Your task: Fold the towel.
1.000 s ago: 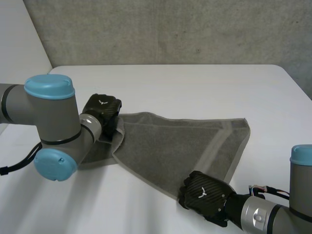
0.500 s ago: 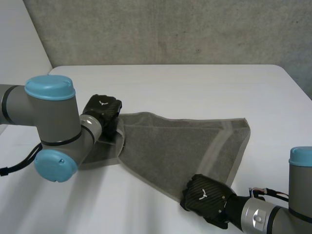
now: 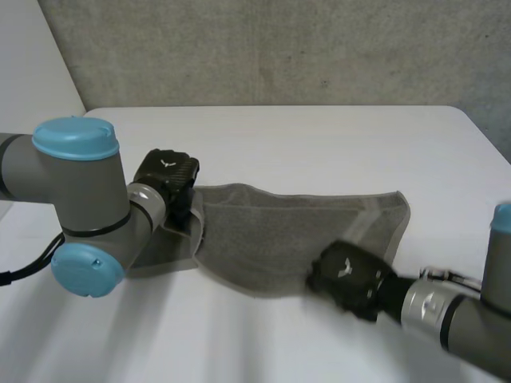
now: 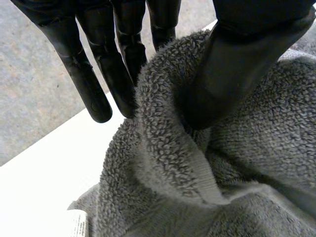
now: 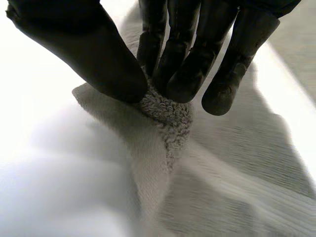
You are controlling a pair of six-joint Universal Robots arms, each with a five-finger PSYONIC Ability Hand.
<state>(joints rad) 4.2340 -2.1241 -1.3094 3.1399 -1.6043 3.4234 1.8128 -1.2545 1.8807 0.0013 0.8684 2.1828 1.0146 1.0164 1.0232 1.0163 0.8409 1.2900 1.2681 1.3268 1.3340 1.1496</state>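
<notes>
Towel: a grey terry-cloth towel [image 3: 279,231] lies on the white table [image 3: 319,136], spanning the space between my two hands. It is flat in the middle and rumpled where each hand meets it.
Left hand: my left hand [image 3: 169,177] is closed on the towel's end nearest it. In the left wrist view a thick rolled fold of pile stands up between my thumb and my straight fingers [image 4: 94,79], pinched there.
Right hand: my right hand [image 3: 348,276] is closed on the opposite side. In the right wrist view a small peak of cloth at a hemmed corner is nipped between thumb and fingertips [image 5: 182,84], with the rest draping away beneath my palm.
Label: a small white sewn tag [image 4: 76,223] lies on the cloth just beyond my left fingertips, at the towel's edge.
Handling, judged: soft, limp and light. The looped pile should give good friction, so slipping seems unlikely, and nothing about it is fragile. It will sag and crease wherever it is unsupported.
Where to hold, judged: at corners or on the flat woven hem band, which bunches less than the pile. Both pinches should be kept level so the span between my hands stays taut.
Risk, judged: my left pinch gathers a bulky fold, not a clean corner, so that end may fold unevenly.
</notes>
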